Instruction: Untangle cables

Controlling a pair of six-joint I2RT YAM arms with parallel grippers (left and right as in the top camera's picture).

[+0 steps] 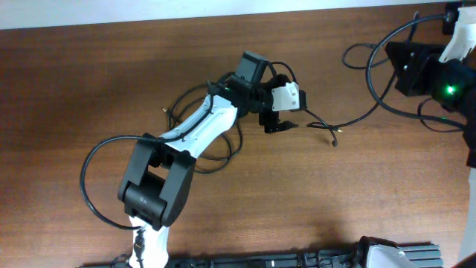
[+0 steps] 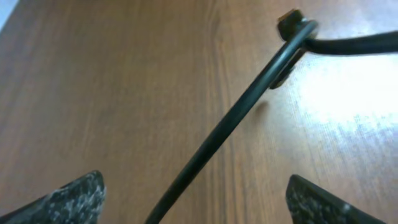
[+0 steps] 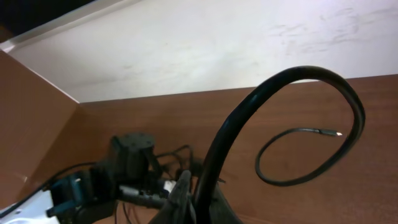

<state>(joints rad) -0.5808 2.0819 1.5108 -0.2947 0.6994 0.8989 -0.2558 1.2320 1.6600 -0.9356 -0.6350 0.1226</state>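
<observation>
The thin black cables (image 1: 223, 152) lie tangled on the brown table under and around my left arm. One strand runs right to a small plug end (image 1: 335, 141). My left gripper (image 1: 280, 123) is open over the tangle's right side. In the left wrist view its fingers (image 2: 196, 202) stand wide apart, and a black cable (image 2: 236, 112) passes between them without being held. My right gripper (image 1: 448, 16) is at the far right corner. In the right wrist view it (image 3: 193, 199) is shut on a black cable (image 3: 292, 78) that arcs up and loops to a metallic plug tip (image 3: 336, 132).
The left arm's own thick black wire (image 1: 85, 175) loops out at the left. The right arm's dark body with a green light (image 1: 446, 91) sits at the right edge. A black and white fixture (image 1: 387, 253) lies along the table's front edge.
</observation>
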